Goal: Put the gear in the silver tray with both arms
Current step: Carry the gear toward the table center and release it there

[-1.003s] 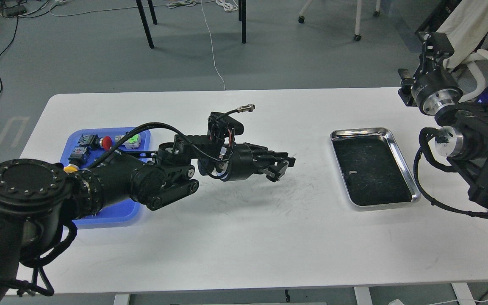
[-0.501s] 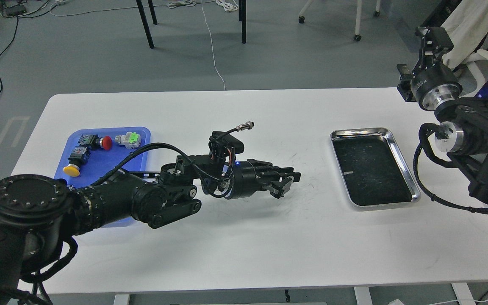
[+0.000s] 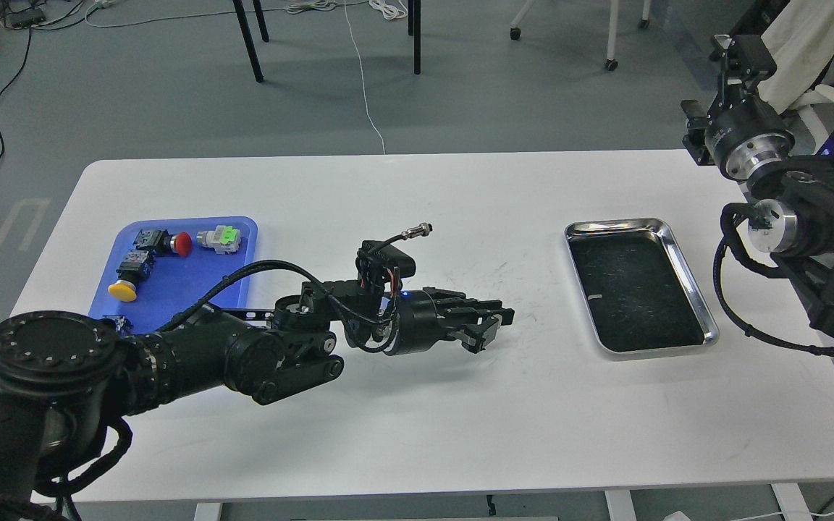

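The silver tray [image 3: 680,255] lies at the right of the white table; its dark scratched floor holds only a small pale fleck. My left arm reaches across the table's middle, low over the surface. My left gripper [image 3: 491,327] points right, about a hand's width left of the tray; its dark fingers lie close together and I see nothing between them. My right arm stands off the table's right edge. My right gripper [image 3: 741,52] is raised above the far right corner, seen small and dark. The gear, several push-button parts [image 3: 171,244], lies in the blue tray.
The blue plastic tray [image 3: 242,226] sits at the table's left with a red button, a green and silver part [image 3: 220,238] and a yellow button [image 3: 121,290]. A cable plug [image 3: 417,231] sticks up from my left wrist. Chair legs stand on the floor beyond.
My left arm has dropped lower and swung right and toward me, uncovering the blue tray. My right arm has shifted slightly up and right.
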{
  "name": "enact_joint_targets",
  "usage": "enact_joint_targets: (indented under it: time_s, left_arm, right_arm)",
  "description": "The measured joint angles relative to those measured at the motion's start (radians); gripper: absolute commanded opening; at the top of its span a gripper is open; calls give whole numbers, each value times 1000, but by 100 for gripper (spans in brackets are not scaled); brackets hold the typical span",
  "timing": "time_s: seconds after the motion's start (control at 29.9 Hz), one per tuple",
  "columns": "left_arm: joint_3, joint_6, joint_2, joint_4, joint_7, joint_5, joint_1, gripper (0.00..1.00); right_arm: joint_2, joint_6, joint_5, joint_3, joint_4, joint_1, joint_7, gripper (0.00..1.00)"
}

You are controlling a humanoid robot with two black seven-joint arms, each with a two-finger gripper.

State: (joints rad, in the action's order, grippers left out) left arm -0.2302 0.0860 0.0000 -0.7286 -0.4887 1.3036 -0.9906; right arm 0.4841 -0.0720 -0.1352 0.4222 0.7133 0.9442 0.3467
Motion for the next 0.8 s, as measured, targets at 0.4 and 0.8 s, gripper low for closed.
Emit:
enact_joint_targets:
  time_s: [0.4,0.8]
  left_arm:
    - [20,0,0,0,0,-5,14,23]
    - [25,-1,0,-1,0,-6,30,40]
  right_arm:
    - [4,-2,0,0,4,0,0,99]
    - [4,-2,0,-3,2,0,0,99]
